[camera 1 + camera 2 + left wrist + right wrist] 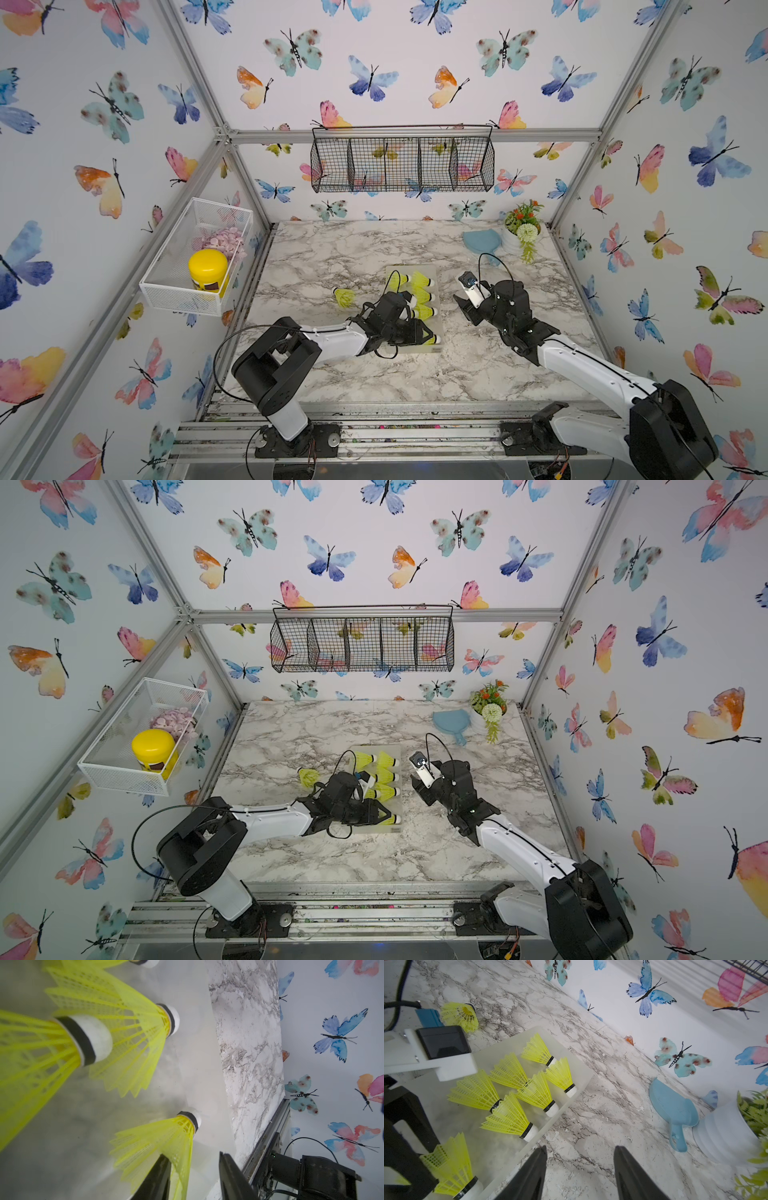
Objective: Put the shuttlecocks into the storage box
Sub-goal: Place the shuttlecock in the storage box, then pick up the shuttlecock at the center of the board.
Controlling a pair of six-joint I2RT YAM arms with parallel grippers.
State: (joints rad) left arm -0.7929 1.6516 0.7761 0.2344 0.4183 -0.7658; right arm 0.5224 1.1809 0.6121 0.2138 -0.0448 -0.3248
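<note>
The storage box (415, 350) is a frosted shallow tray in the middle of the marble table, seen in both top views (376, 830). Several neon yellow shuttlecocks (535, 1093) lie inside it, white tips toward the right. One more shuttlecock (344, 297) lies on the table left of the box. My left gripper (192, 1154) hovers over the box's near end, jaws apart; the nearest shuttlecock (166, 1142) has its skirt brushing one finger, the other finger clear. My right gripper (580, 1147) stands open over bare marble just right of the box (500, 1153), nothing between its fingers.
A white mesh basket (166, 286) with a yellow jar (208, 268) hangs on the left wall. A black wire basket (401, 160) hangs on the back wall. At the back right stand a blue scoop (482, 241) and a potted plant (521, 230).
</note>
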